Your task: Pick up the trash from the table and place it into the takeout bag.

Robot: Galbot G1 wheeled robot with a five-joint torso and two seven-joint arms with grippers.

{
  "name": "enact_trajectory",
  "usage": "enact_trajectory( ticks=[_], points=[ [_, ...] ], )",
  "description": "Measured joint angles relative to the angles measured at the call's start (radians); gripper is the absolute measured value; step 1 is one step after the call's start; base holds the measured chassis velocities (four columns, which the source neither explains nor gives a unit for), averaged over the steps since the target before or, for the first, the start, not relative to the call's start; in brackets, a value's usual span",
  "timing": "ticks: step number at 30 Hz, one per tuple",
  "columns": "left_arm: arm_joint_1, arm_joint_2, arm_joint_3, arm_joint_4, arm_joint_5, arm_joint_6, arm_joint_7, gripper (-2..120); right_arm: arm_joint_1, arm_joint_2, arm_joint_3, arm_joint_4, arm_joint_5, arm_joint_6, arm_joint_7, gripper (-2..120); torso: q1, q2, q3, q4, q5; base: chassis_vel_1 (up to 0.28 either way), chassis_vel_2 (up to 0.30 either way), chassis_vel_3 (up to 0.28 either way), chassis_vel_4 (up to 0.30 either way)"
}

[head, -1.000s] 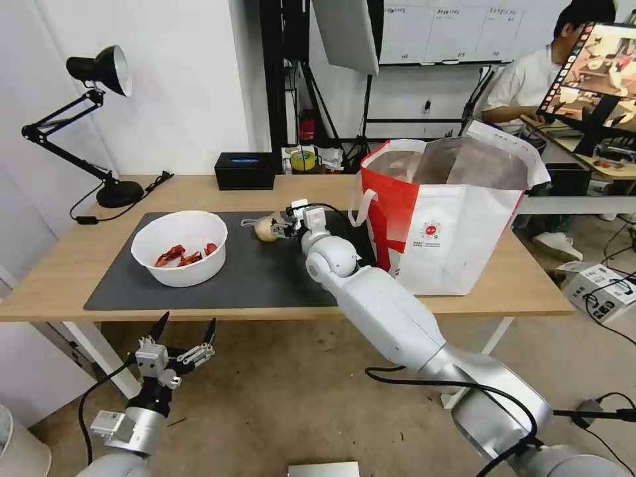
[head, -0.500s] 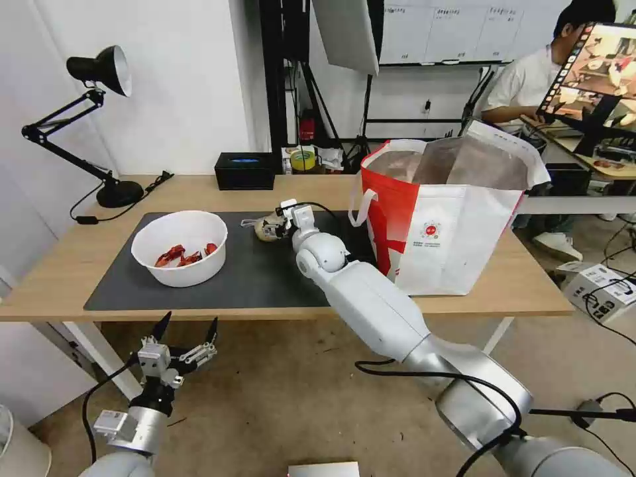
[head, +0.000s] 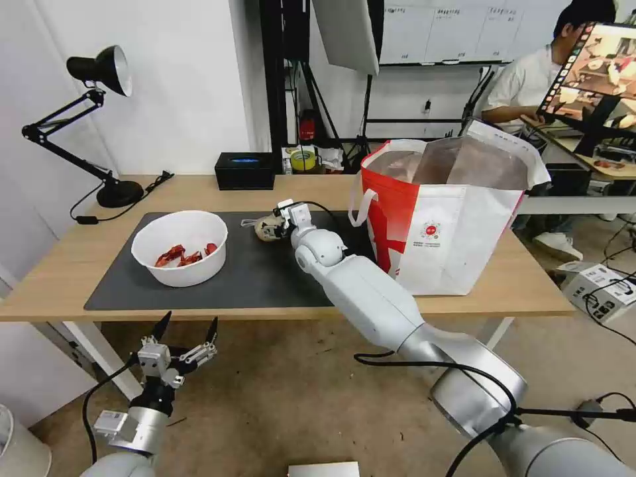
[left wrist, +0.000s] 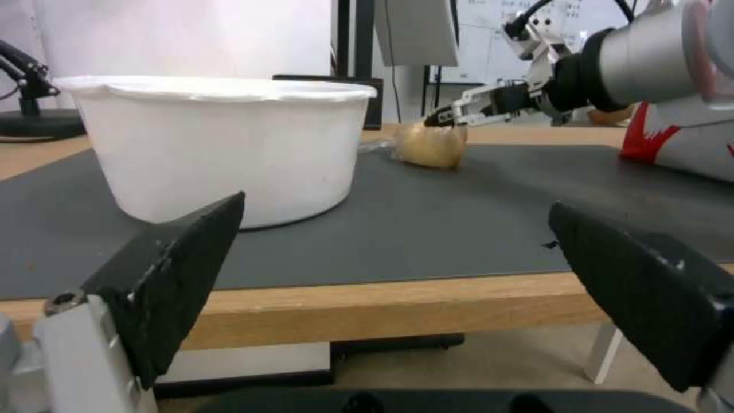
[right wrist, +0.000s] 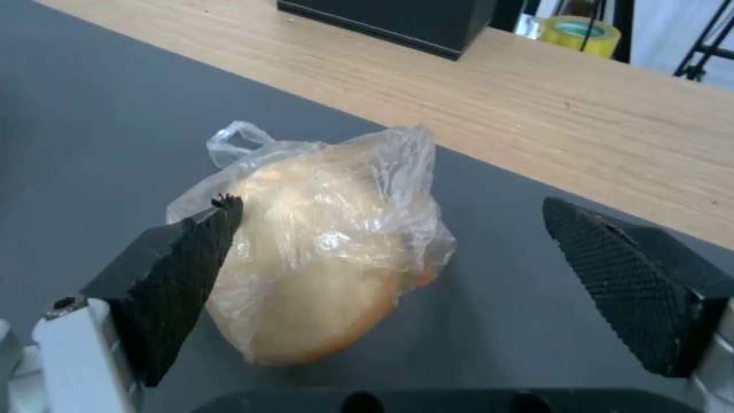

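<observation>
Nearest, the left gripper (head: pixel 185 329) is held in front of the table (head: pixel 59 278) edge over the bare floor, its fingers spread and empty. On the dark mat (head: pixel 265 271) sits the white bowl (head: pixel 179 248) with red scraps. Further back on the mat, the right gripper (head: pixel 273 227) reaches the bagged bun (right wrist: pixel 329 246), jaws wide apart around it, one pad touching the plastic. The takeout bag (head: pixel 450 225) stands open to the right. Behind are a black box (head: pixel 245 170), a desk lamp (head: pixel 99 73) and a white wall.
</observation>
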Motion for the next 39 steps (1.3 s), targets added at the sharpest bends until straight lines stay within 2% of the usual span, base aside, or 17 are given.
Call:
enact_trajectory(
  ticks=[17,39],
  points=[
    [0.002,-0.002,0.0,-0.003,0.001,-0.005,0.001,100,0.023,0.0,-0.035,-0.04,0.043,0.019,-0.087,100,0.0,0.0,0.0,0.0,0.0,0.0,0.0,0.0,0.0],
    [0.003,-0.015,0.0,-0.006,0.001,-0.008,0.002,100,0.031,0.001,-0.065,-0.058,0.046,0.001,-0.101,100,0.0,0.0,0.0,0.0001,0.0,0.0,0.0,0.0,0.0]
  ],
)
